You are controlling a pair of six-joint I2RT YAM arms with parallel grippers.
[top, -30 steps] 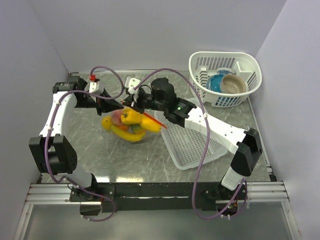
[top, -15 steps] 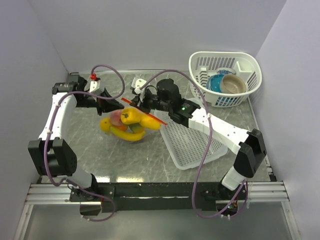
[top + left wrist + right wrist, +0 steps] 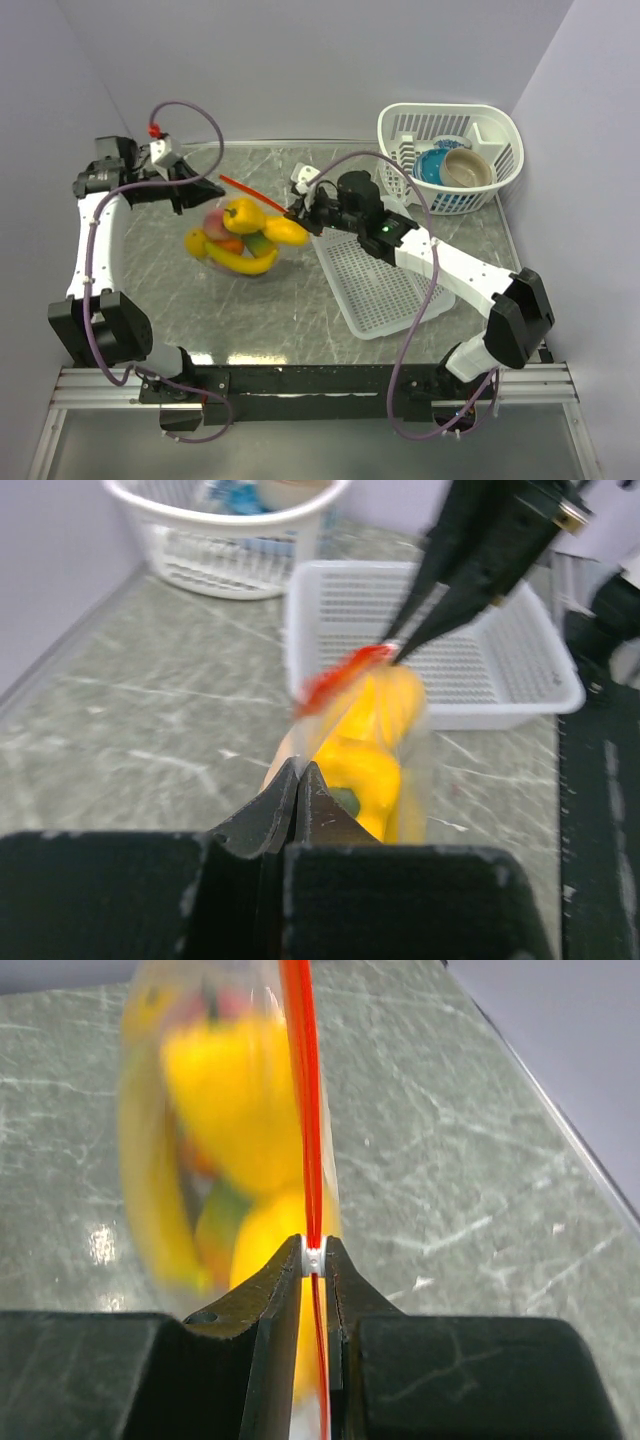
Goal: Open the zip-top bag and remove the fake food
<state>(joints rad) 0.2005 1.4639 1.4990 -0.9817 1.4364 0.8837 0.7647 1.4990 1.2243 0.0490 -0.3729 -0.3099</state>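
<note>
The zip-top bag (image 3: 205,248) hangs above the table between my two grippers, its red zip strip (image 3: 255,193) stretched taut. Inside is the fake food: a yellow pepper (image 3: 243,215), a banana (image 3: 243,264), a pink piece (image 3: 212,222) and orange and green bits. My left gripper (image 3: 207,197) is shut on the bag's clear left edge (image 3: 300,742). My right gripper (image 3: 297,213) is shut on the small white slider (image 3: 314,1257) of the zip strip (image 3: 303,1080). The bag is blurred in both wrist views.
A flat white mesh tray (image 3: 385,290) lies right of the bag, under the right arm. A white basket (image 3: 402,128) at the back right holds a blue bowl (image 3: 432,166) and a tan bowl (image 3: 470,168). Walls close off the left, back and right.
My left gripper has pulled left and back, and my right gripper has moved right along the zip strip. The strip now stretches longer between them, and the bag has shifted left.
</note>
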